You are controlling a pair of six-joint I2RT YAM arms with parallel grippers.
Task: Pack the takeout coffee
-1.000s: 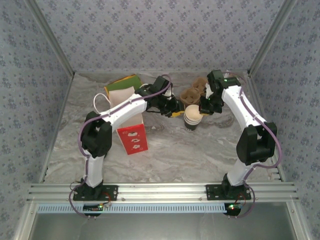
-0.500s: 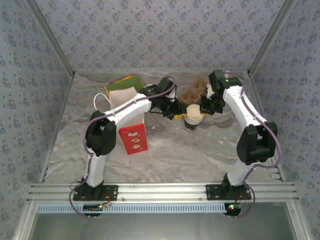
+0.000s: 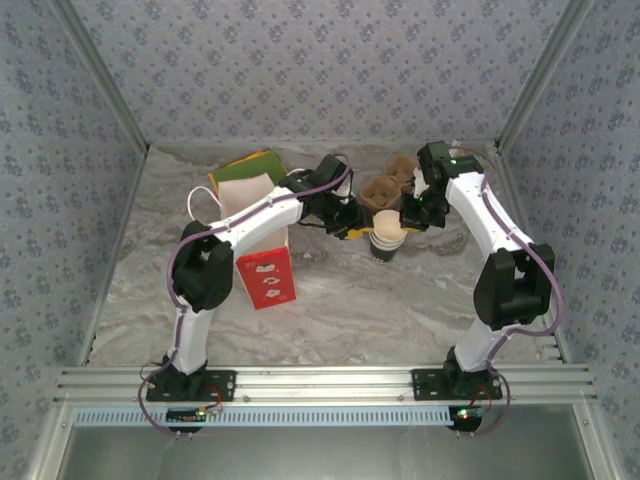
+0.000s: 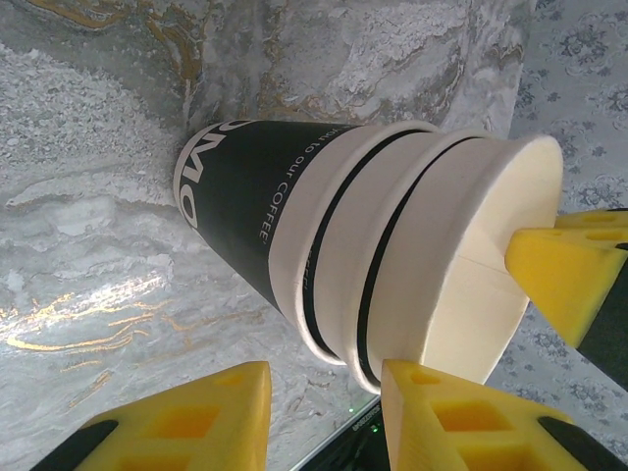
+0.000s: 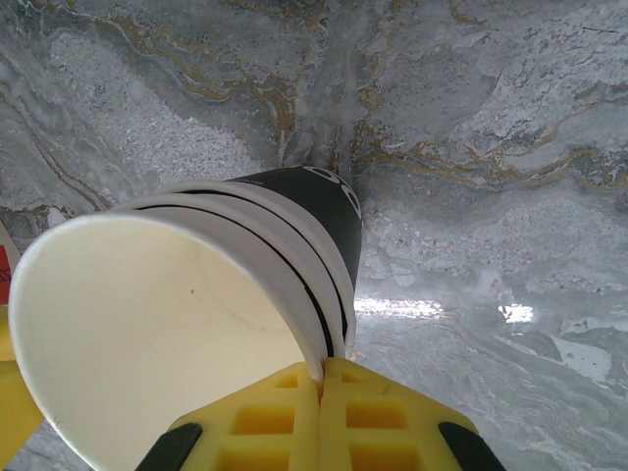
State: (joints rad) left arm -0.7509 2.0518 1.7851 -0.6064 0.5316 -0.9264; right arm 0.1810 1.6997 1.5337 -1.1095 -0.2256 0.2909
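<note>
Currently on the pick-up step, as I read it: cup gripped but not yet on its way to the bag. Cups [image 3: 387, 238] are mid-table, just in front of the carrier [image 3: 385, 187]: three nested, the bottom one in the dark sleeve, two pale ones pushed into it. Right gripper [image 5: 322, 378] is clamped flat on the rim of the top cup [image 5: 147, 334], with the paper wall pinched between its fingers. Left gripper [image 4: 324, 381] sits high beside the stack on the other side, jaws part-way spread. The table [image 5: 471, 147] shows through the gap and nothing lies between them, though one finger [image 4: 451, 417] looks to be touching, or nearly touching, the top cup's wall. I cannot tell whether the stack's base rests on the table or hangs just off it. Bag [image 3: 265, 272] stands to the left, well apart from the cups, with my left arm crossing over its top. Next move, my guess: either lift the whole stack by that rim pinch, or close the left on the sleeved cup so the right can draw the top one free. Either calls for a straight, slow pull, since a rim grip is thin and the paper may buckle or the nest let go partway. After that comes a carry left to the bag mouth, and the left arm must clear out first.
</note>
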